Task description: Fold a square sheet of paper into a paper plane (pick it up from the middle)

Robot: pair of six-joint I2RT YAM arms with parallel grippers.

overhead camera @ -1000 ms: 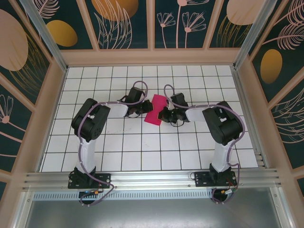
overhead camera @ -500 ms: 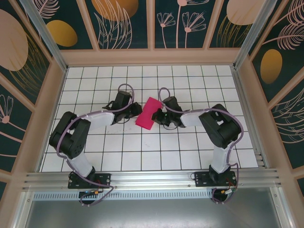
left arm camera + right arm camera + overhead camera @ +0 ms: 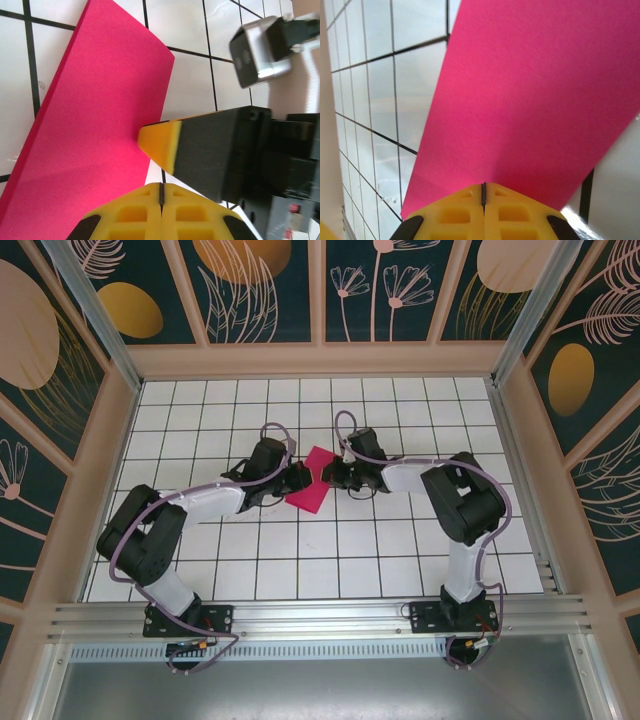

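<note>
The magenta-pink sheet of paper (image 3: 312, 483) lies as an oblong on the white grid floor between both arms. In the left wrist view the sheet of paper (image 3: 95, 125) fills the left side, with a slight crease near its lower end. My left gripper (image 3: 297, 481) has its yellow jaws (image 3: 161, 188) shut right at the paper's near edge; whether paper is pinched between them I cannot tell. My right gripper (image 3: 329, 476) is shut (image 3: 483, 187) on the opposite edge of the sheet of paper (image 3: 530, 100). One of its fingertips (image 3: 159, 144) rests over the paper's edge.
White tiled floor (image 3: 300, 560) with black grid lines spreads around the paper. Patterned walls and wooden frame rails (image 3: 320, 360) enclose it. The right wrist's silver camera housing (image 3: 260, 50) and black body sit close to my left fingers.
The left arm swung round and its gripper came in to the paper's left edge and closed. The right gripper and the paper shifted slightly left.
</note>
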